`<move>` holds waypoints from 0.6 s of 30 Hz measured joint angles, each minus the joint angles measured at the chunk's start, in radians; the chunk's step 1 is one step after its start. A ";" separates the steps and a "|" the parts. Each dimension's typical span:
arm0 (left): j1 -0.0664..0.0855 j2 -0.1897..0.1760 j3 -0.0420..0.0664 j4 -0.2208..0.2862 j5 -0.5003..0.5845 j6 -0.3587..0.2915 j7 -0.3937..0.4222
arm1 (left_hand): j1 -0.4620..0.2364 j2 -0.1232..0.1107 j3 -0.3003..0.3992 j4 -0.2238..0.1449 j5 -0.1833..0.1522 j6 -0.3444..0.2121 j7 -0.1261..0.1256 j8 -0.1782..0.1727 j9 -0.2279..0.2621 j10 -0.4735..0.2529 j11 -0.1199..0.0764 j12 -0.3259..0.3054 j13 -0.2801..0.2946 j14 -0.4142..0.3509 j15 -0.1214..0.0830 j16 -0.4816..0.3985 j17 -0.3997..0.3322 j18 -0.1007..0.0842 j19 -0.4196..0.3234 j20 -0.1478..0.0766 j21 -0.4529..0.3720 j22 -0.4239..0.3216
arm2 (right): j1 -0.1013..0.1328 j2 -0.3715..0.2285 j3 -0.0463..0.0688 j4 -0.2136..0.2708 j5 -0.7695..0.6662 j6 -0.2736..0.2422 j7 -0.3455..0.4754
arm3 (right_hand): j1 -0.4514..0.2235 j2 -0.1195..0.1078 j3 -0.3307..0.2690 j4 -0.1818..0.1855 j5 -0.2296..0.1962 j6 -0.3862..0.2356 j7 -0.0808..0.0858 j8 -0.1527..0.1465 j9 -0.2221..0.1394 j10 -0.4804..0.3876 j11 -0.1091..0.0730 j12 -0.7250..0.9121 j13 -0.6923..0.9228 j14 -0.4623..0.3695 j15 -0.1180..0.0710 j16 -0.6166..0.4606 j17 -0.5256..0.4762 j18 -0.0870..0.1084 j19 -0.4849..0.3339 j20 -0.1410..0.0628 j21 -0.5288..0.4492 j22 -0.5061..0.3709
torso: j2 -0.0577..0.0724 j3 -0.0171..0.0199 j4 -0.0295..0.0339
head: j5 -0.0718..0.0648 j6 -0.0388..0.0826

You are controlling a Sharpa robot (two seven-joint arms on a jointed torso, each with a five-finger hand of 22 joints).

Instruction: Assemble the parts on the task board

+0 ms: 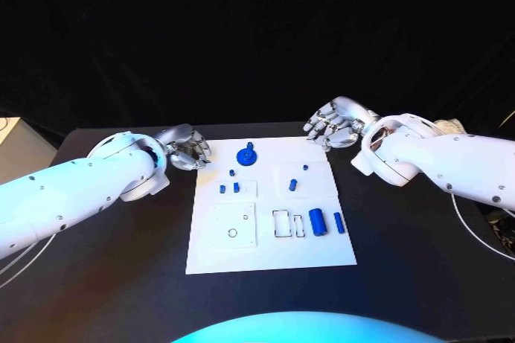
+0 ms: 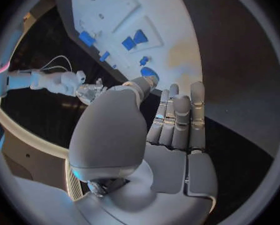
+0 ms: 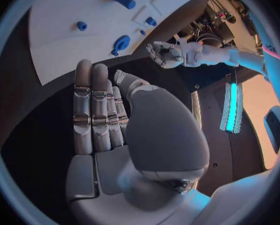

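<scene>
Both hands hang over the black table (image 1: 118, 283) at the far corners of the white task board (image 1: 269, 250), the left hand (image 1: 187, 148) just off its far left corner and the right hand (image 1: 335, 124) just beyond its far right corner, each empty with fingers loosely extended and apart. The blue parts lie on the board: a round disc (image 1: 245, 156) near the far edge, small pegs (image 1: 228, 187) mid-board, and a larger cylinder (image 1: 317, 222) beside a slim pin (image 1: 339, 222) toward the right edge.

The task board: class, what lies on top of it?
On the task board lie small blue parts: a round disc, a thick cylinder, a slim rod, several small pegs. Nothing covers them; both hands stay off it.
</scene>
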 measured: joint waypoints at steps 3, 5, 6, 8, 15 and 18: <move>0.000 -0.036 0.003 0.039 0.156 -0.011 0.055 | 0.001 0.001 -0.016 0.016 0.000 -0.007 0.007 0.016 0.000 -0.054 0.009 0.027 0.012 -0.065 0.007 -0.066 -0.086 0.000 -0.009 -0.002 -0.054 -0.034 | -0.005 0.001 0.000 -0.004 -0.120 0.042 -0.026 | -0.030 -0.030 0.062 -0.003 -0.008 0.012 -0.001 -0.012 0.003 0.022 -0.008 -0.028 0.003 0.010 -0.007 0.134 0.118 -0.009 0.023 -0.011 0.256 0.254 | -0.001 -0.0012 0.0012 | -0.017 0.005; -0.001 -0.059 0.004 0.070 0.280 -0.012 0.106 | 0.011 0.011 -0.019 0.019 0.000 -0.017 0.009 0.019 0.000 -0.074 0.012 0.037 0.015 -0.079 0.010 -0.088 -0.100 0.000 -0.009 -0.002 -0.077 -0.049 | -0.011 0.002 0.000 -0.008 -0.205 0.069 -0.047 | -0.044 -0.043 0.083 -0.007 -0.008 0.012 -0.001 -0.012 0.008 0.023 -0.010 -0.030 0.003 0.010 -0.007 0.204 0.172 -0.031 0.036 -0.010 0.400 0.401 | -0.001 -0.0021 0.0022 | -0.027 0.008; -0.001 -0.068 0.005 0.082 0.333 -0.012 0.130 | 0.014 0.014 -0.019 0.019 0.000 -0.017 0.009 0.022 0.000 -0.076 0.014 0.038 0.015 -0.080 0.011 -0.094 -0.103 0.000 -0.009 -0.002 -0.082 -0.052 | -0.015 0.003 0.000 -0.009 -0.240 0.079 -0.057 | -0.047 -0.046 0.087 -0.009 -0.010 0.012 -0.001 -0.014 0.010 0.024 -0.011 -0.030 0.003 0.010 -0.007 0.225 0.187 -0.031 0.038 -0.010 0.442 0.445 | -0.001 -0.0025 0.0028 | -0.031 0.009; -0.001 -0.090 0.005 0.107 0.449 -0.010 0.182 | 0.020 0.013 -0.019 0.019 0.000 -0.021 0.006 0.023 0.000 -0.076 0.014 0.042 0.016 -0.080 0.011 -0.096 -0.106 0.000 -0.009 -0.002 -0.085 -0.057 | -0.022 0.005 0.000 -0.011 -0.317 0.100 -0.077 | -0.069 -0.047 0.092 -0.013 -0.015 0.012 -0.001 -0.018 0.015 0.021 -0.010 -0.030 0.002 0.010 -0.007 0.306 0.252 -0.049 0.052 -0.009 0.542 0.551 | -0.001 -0.0036 0.0029 | -0.041 0.013; -0.001 -0.148 0.006 0.166 0.715 -0.002 0.298 | 0.021 0.012 -0.043 0.036 0.000 -0.020 0.005 0.045 0.000 -0.069 0.008 0.073 0.025 -0.089 0.010 -0.120 -0.119 0.000 -0.009 -0.002 -0.119 -0.078 | -0.040 0.007 -0.001 -0.006 -0.495 0.138 -0.123 | -0.079 -0.046 0.072 -0.033 -0.019 0.003 -0.007 -0.029 0.018 -0.074 0.005 -0.034 -0.005 -0.020 0.009 0.319 0.252 -0.048 0.019 0.002 0.561 0.580 | 0.000 -0.0044 0.0023 | -0.061 0.025; -0.001 -0.165 0.006 0.189 0.787 0.003 0.328 | 0.021 0.012 -0.055 0.038 0.000 -0.008 -0.007 0.054 0.000 -0.029 -0.007 0.118 0.044 -0.087 0.001 -0.127 -0.121 0.000 -0.003 -0.007 -0.134 -0.089 | -0.045 0.009 -0.001 -0.004 -0.545 0.148 -0.136 | -0.083 -0.042 0.068 -0.037 -0.019 0.003 -0.007 -0.028 0.020 -0.075 0.005 -0.034 -0.005 -0.016 0.012 0.362 0.287 -0.048 0.023 0.006 0.599 0.619 | 0.000 -0.0046 0.0023 | -0.063 0.029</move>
